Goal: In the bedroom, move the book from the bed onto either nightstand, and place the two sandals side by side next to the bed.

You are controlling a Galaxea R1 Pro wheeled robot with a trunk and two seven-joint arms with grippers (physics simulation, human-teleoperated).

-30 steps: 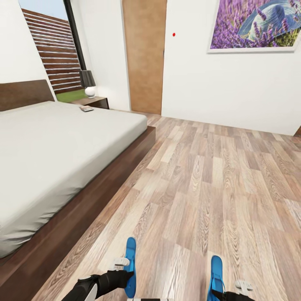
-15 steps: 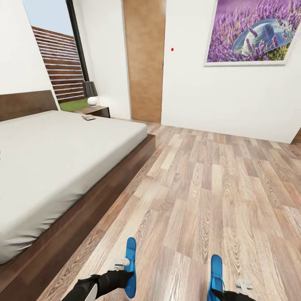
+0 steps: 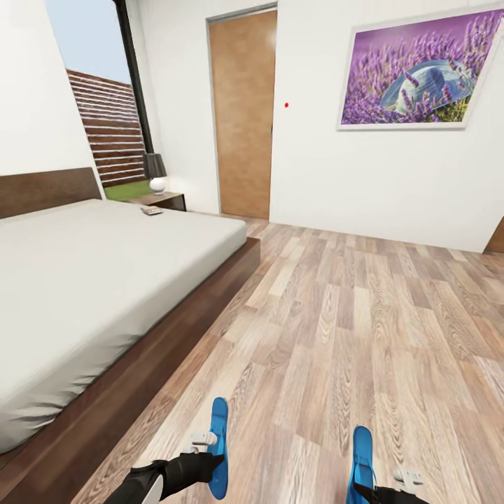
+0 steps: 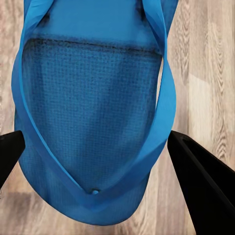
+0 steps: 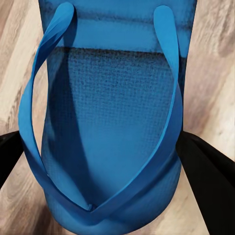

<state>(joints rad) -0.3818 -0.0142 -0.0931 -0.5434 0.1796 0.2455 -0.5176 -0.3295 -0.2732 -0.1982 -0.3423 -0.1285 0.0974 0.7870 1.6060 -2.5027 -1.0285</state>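
bright blue sandals (image 3: pixel 219 446) with a dark woven grain sat between black fingers (image 4: pixel 203 183). the bed (image 3: pixel 105 280) was grey-white on dark brown; the floor (image 3: pixel 364 315) streaked tan wood; the painting (image 3: pixel 409 73) purple lavender.

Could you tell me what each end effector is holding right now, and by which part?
Each holds one blue sandal. The left end effector grips the left sandal by the two sides of its V-shaped strap; the right end effector grips the right sandal likewise.
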